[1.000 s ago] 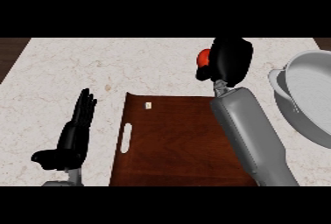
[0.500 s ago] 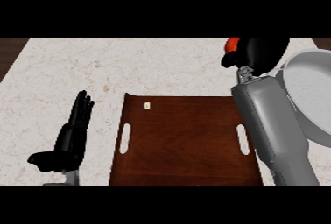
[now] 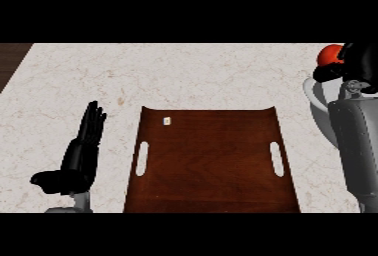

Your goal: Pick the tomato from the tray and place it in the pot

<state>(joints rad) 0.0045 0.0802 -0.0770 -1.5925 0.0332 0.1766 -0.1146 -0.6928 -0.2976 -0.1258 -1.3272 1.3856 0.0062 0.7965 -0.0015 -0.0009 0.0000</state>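
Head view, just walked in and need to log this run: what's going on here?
The robot's right hand is curled round a red round tomato, holding it at the counter's far right, over the rim of the grey metal pot. The dark brown wooden tray with slot handles lies in the middle of the pale marble counter, carrying only a small white tag. The left hand rests open at the tray's left, fingers up.

place: kitchen | cues: marble-look counter (image 3: 207, 75); wood tray (image 3: 210, 165) w/ handle slots; pot (image 3: 319, 107)
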